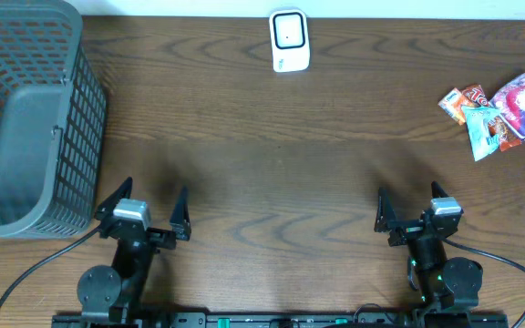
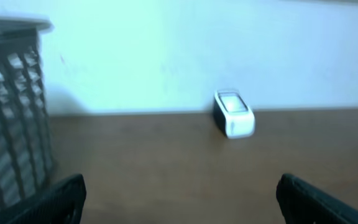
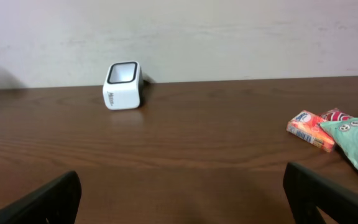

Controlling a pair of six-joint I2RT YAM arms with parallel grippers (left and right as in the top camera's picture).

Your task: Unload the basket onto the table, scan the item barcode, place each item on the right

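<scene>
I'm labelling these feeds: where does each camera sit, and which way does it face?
Overhead: above the table, looking straight down; left gripper and right gripper show, both open.
Left wrist: low behind the left gripper, facing the wall; own fingers frame basket, scanner.
Right wrist: same behind the right gripper; own fingers frame scanner, snack packets.
All three share the scanner.

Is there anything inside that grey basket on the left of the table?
Nothing that shows: from overhead the grey basket reveals only its bare floor. Its far-left edge runs out of the picture, so that strip stays unseen.
</scene>
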